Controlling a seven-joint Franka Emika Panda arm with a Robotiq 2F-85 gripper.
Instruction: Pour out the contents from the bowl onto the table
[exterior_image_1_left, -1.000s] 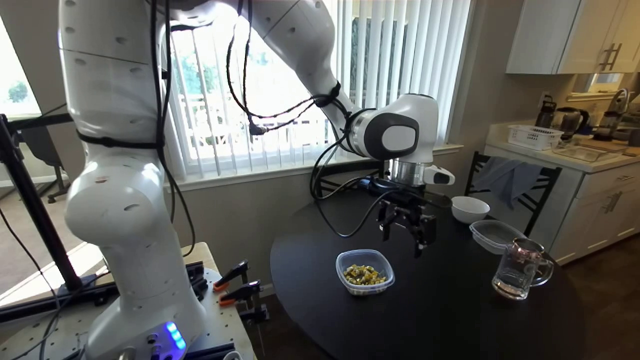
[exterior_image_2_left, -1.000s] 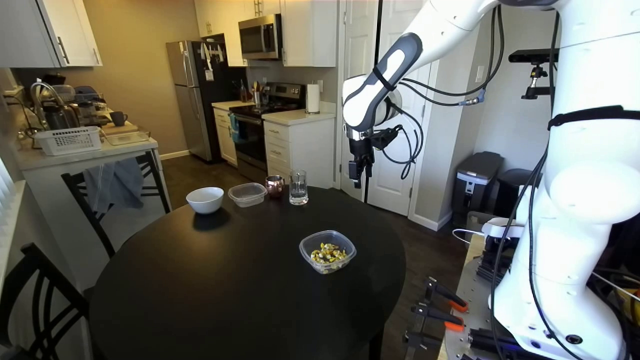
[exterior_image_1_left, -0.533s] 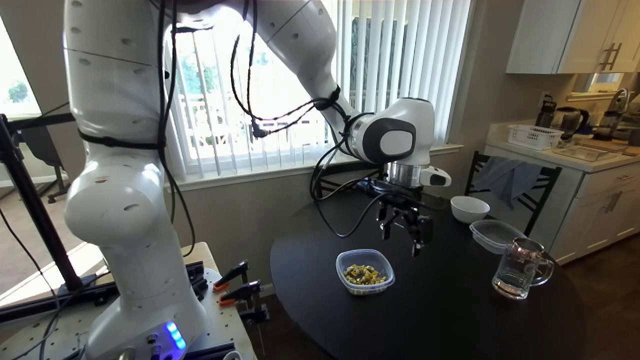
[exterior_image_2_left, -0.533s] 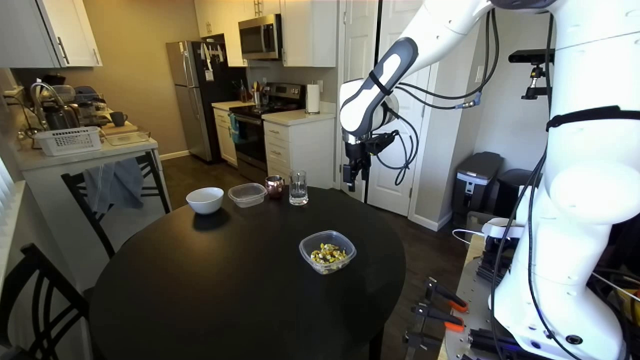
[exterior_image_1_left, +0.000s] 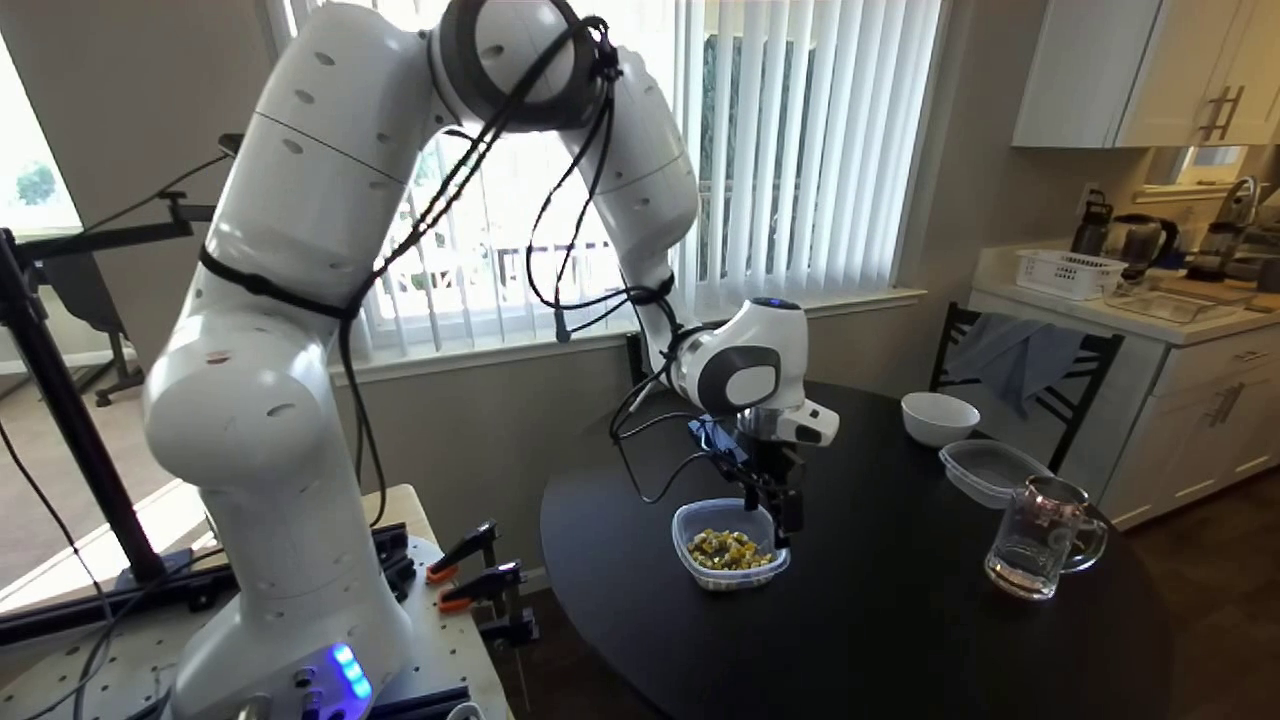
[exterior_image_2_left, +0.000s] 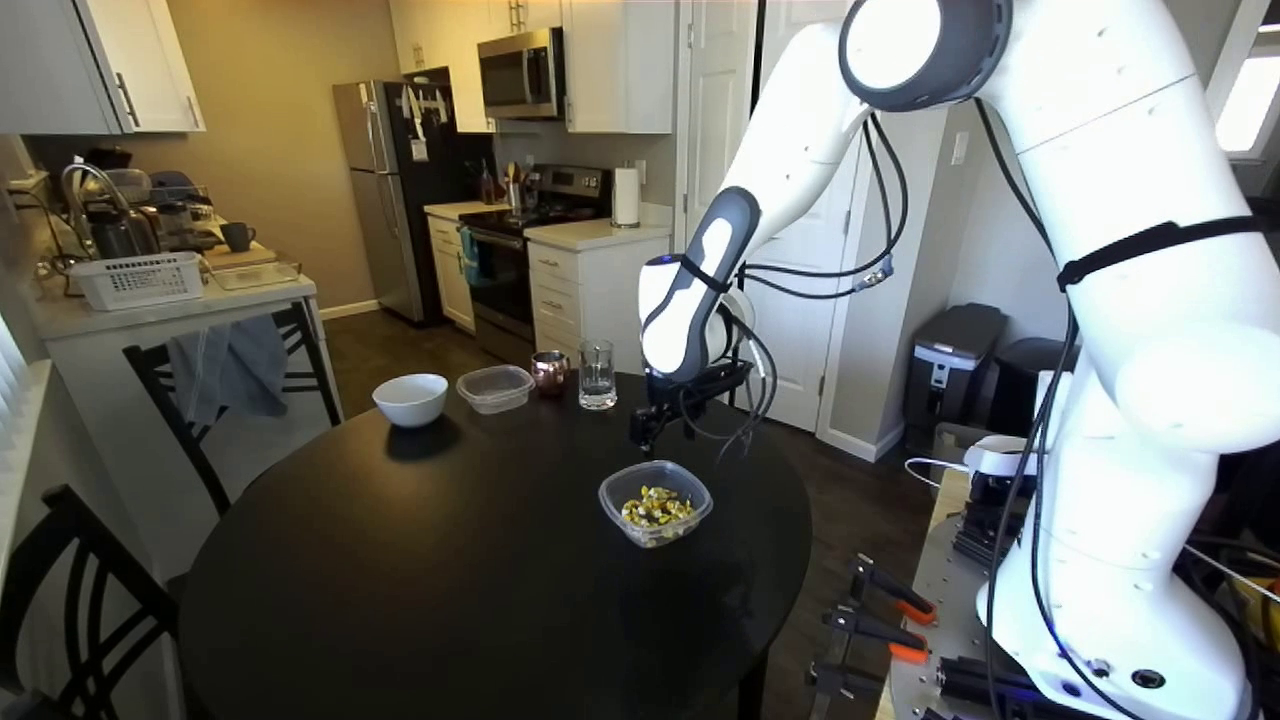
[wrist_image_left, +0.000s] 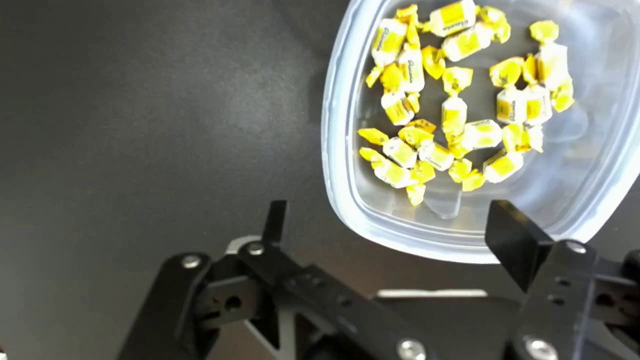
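Jaws apart, holding nothing, beside a bowl (wrist_image_left: 336, 135) of wrapped sweets (wrist_image_left: 454, 114)

Wrist view: the jaws stand wide apart, gripping nothing. One fingertip (wrist_image_left: 512, 240) overlaps the bowl's rim in outline; contact cannot be told. The yellow-and-white sweets lie loose, leaving the wall nearest the jaws mostly bare. The bowl looks like thin clear plastic: probably light, bendy and slippery, stiffest at its thick rim. That bare edge seems the best hold, one fingertip inside, one outside, pinched gently so the wall does not buckle.

In an exterior view, the bowl sits upright on the black worktop (exterior_image_1_left: 900, 640), the jaws low at its edge.

In an exterior view, the jaws hang just past its rim, a white bowl (exterior_image_2_left: 410, 402) well apart.
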